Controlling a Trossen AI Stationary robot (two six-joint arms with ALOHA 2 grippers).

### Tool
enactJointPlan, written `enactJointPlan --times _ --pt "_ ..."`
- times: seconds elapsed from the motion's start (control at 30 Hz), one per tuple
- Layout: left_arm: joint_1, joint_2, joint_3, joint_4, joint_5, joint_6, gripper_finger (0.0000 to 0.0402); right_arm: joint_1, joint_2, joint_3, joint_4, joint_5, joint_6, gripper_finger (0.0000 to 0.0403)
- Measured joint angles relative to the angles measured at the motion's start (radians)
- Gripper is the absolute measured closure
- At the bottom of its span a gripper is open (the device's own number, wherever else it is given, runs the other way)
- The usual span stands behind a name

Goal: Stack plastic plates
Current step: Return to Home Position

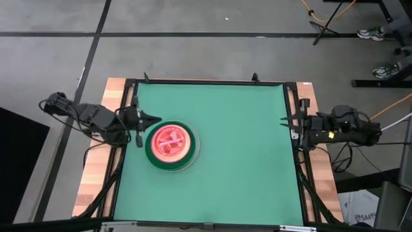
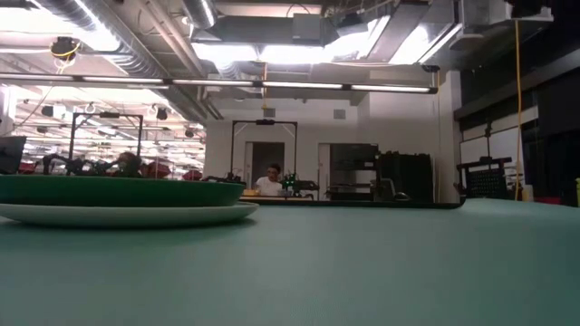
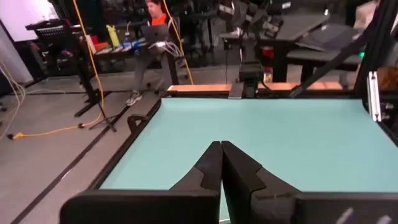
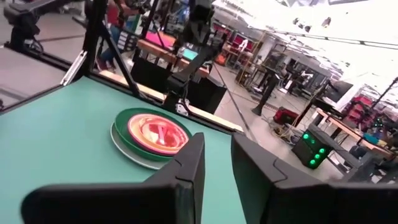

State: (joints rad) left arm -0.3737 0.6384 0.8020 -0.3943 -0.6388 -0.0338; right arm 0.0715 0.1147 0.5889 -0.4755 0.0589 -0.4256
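The plates stand in one stack (image 1: 172, 145) on the left half of the green mat. A large white plate (image 2: 127, 215) rests flat on the mat, a dark green one (image 2: 118, 191) lies in it, then a magenta one (image 4: 138, 126), with small orange and pink plates (image 4: 158, 134) on top. My left gripper (image 1: 156, 119) hovers just beyond the stack's far-left rim, shut (image 3: 221, 146), pointing toward the table's right side. My right gripper (image 1: 283, 122) waits at the right edge, slightly open (image 4: 216, 140), pointing at the stack.
The green mat (image 1: 244, 161) is bare to the right of and nearer than the stack. A black frame rail (image 1: 293, 148) and wooden table strips (image 1: 96, 187) border it. People (image 2: 268, 184) sit at desks in the room beyond the table.
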Motion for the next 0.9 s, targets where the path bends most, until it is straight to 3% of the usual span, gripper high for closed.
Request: enactJointPlan --times 0.23,0.47,0.9 --pt "0.0 -0.228 -0.267 0.179 0.001 -0.015 0.0401 0.0 -0.11 -0.133 0.038 0.001 0.025 0.0327" --pt "0.0 -0.426 -0.475 0.324 0.001 0.009 0.0401 0.0 -0.11 -0.287 0.168 -0.021 0.059 0.0327" --pt "0.022 -0.612 -0.701 0.565 0.0 0.172 0.0401 0.0 -0.111 -0.458 0.426 -0.037 0.055 0.0327"
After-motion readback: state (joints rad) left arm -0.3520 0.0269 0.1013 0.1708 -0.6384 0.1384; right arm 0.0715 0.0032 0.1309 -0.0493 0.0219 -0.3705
